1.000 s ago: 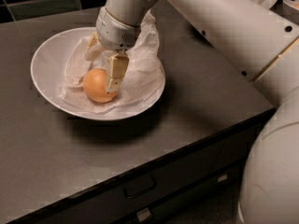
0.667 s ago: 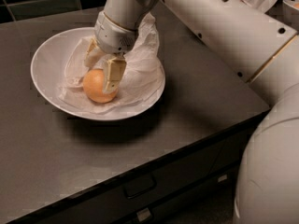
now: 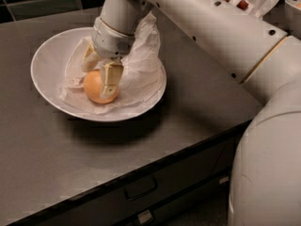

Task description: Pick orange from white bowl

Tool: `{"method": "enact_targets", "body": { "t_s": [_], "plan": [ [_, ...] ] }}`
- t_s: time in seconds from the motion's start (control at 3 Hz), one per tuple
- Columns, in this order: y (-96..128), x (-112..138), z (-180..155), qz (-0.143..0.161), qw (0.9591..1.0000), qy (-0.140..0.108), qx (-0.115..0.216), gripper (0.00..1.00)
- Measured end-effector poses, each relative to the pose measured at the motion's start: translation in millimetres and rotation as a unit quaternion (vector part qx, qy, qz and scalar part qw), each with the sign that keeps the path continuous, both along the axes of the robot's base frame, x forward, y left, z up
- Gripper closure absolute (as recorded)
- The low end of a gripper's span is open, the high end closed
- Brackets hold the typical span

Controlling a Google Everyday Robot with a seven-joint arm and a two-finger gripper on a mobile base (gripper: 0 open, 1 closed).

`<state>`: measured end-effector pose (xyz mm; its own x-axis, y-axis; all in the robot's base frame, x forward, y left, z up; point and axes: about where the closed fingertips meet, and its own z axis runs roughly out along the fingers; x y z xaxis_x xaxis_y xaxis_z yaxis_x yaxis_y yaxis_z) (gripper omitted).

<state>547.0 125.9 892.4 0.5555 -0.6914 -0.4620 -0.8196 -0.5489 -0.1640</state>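
Camera view puts the robot's pale arm (image 3: 225, 36) across the right and far side, reaching left over the dark tabletop (image 3: 56, 154), with a drawer front (image 3: 141, 187) below its near edge. The white bowl (image 3: 44, 60) sits on the left part of the tabletop, lined with crumpled paper (image 3: 146, 55) that stands up on its right side. The gripper (image 3: 98, 79) is down inside the bowl, directly over the orange (image 3: 94, 86), which lies a little left of the bowl's centre on the paper. Over the last second you have come down a little: the orange sits where it was, and both of the fingers have shifted, the near one by its right face, while the other is by its far left shoulder. They are still open around the fruit, so the grasp is yet to be made and the lift comes after. Watch that the paper doesn't drag up with it.
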Motion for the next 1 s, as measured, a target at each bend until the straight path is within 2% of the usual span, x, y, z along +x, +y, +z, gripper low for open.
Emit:
{"method": "enact_targets", "body": {
  "t_s": [1.0],
  "plan": [
    [2, 0, -19, 0.004, 0.9996, 0.018, -0.019, 0.35]
  ]
}}
